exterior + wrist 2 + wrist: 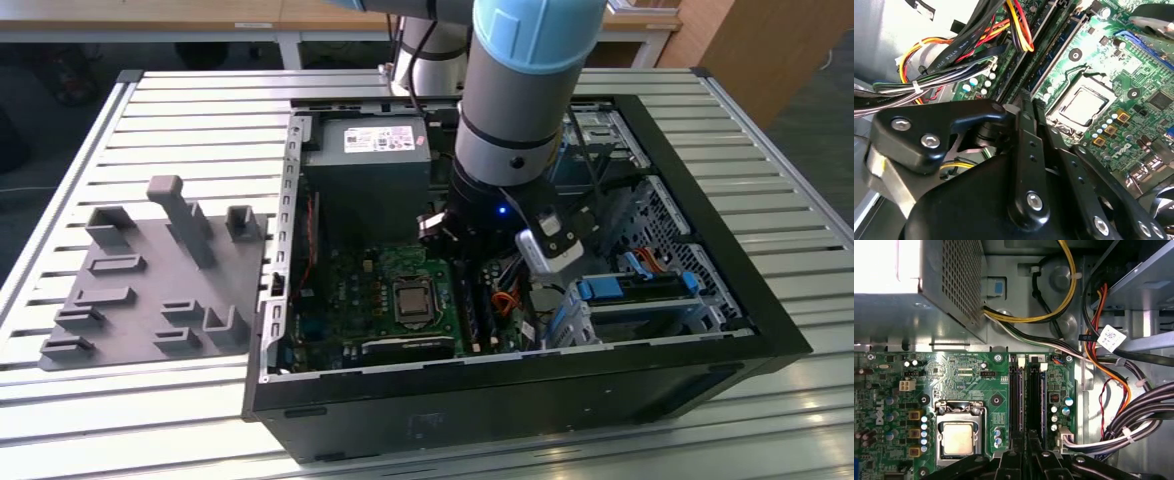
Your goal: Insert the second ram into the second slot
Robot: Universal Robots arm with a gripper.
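Note:
My gripper is low over the motherboard's memory slots, to the right of the processor socket in the exterior view. Its two black fingers stand close together on the end of a thin dark stick, the second ram. This stick sits edge-on along a slot, between white end clips. A blue-edged strip runs right beside it. In the second wrist view the fingers meet just above the long slots. In the exterior view the gripper is down inside the open computer case.
Bundles of black, yellow and orange cables lie close beside the slots. The grey power supply sits in the case's far left corner, and blue drive-bay latches sit at the exterior view's right. A grey parts holder rests on the slatted table.

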